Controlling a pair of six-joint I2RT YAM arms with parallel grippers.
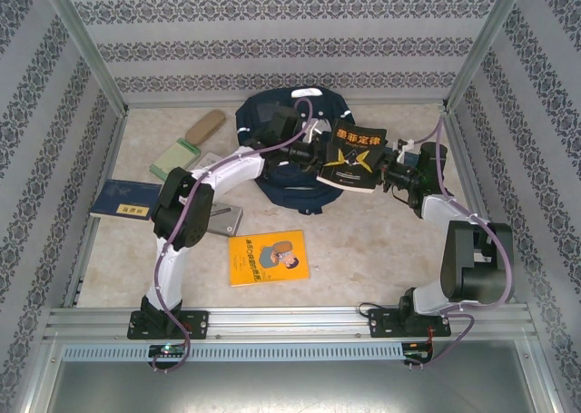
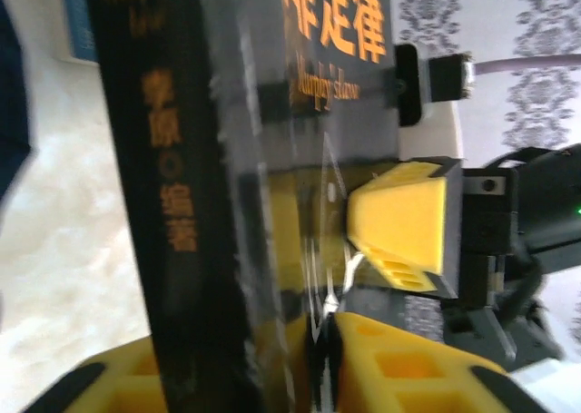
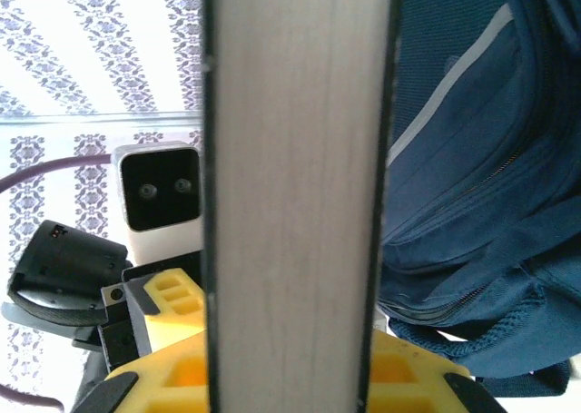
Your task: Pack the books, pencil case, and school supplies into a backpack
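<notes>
Books countable from the top view: 3. The black book (image 1: pixel 354 154) w/ orange print is up off the table (image 1: pixel 381 240), at the right edge of the backpack (image 1: pixel 272 122) and held from both sides. The left gripper (image 1: pixel 320 156) pinches its left edge. In the left wrist view the spine runs between the gripper's yellow fingers (image 2: pixel 445 363), which are pressed to the book. The right gripper (image 1: pixel 387 170) pinches the right edge, and the right wrist view shows the pale page edge clamped between its 2 fingers (image 3: pixel 408 372). So 2 grippers, 1 book.

The orange-yellow book (image 1: pixel 268 257) lies flat at near centre, cartoon up, well apart from the others. The navy book (image 1: pixel 125 200) w/ yellow label lies flat at the left side.

1 backpack, navy, lies on the table at far centre — the right wrist view shows its pale stripe and zip.

Small things, far left: 1 tan oblong item (image 1: pixel 204 126) and 1 pale green pad (image 1: pixel 172 159) near it. 1 grey flat item (image 1: pixel 224 219) lies beside the left arm's elbow — can't tell what it is.
</notes>
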